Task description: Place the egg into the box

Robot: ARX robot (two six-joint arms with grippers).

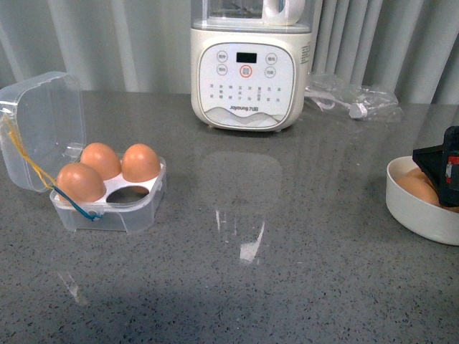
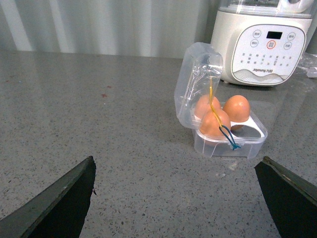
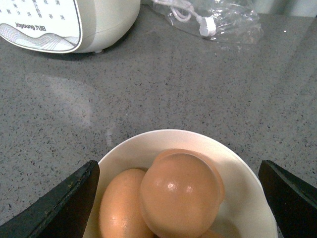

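We see the egg [image 3: 181,196] lying in a round white bowl [image 1: 416,215] at the right edge of the counter [image 1: 287,287], well apart from the box [image 1: 107,211] on the left. It rests on top of a second brown egg [image 3: 121,208]. From the right wrist view its outline is almost round, so its long axis seems to run roughly toward that camera. We cannot tell which end faces up. Its shell is smooth, orange-brown and slightly shiny.

The right gripper [image 3: 178,168] hangs just over the bowl with its dark jaws spread wide, one on each side of the rim, touching no egg. The left gripper [image 2: 176,163] is also spread wide, empty, with the box ahead of it.

The box is clear, thin plastic with rounded corners. Its hinged lid [image 1: 43,122] stands open on its left side. Three brown eggs stand on end in a white four-hole insert, and the front right slot [image 1: 129,192] is empty. A yellow loop [image 1: 25,161] and a blue loop [image 1: 86,210] hang at its front corner.

The counter is grey speckled stone, glossy enough to mirror the cream appliance [image 1: 247,72] behind.
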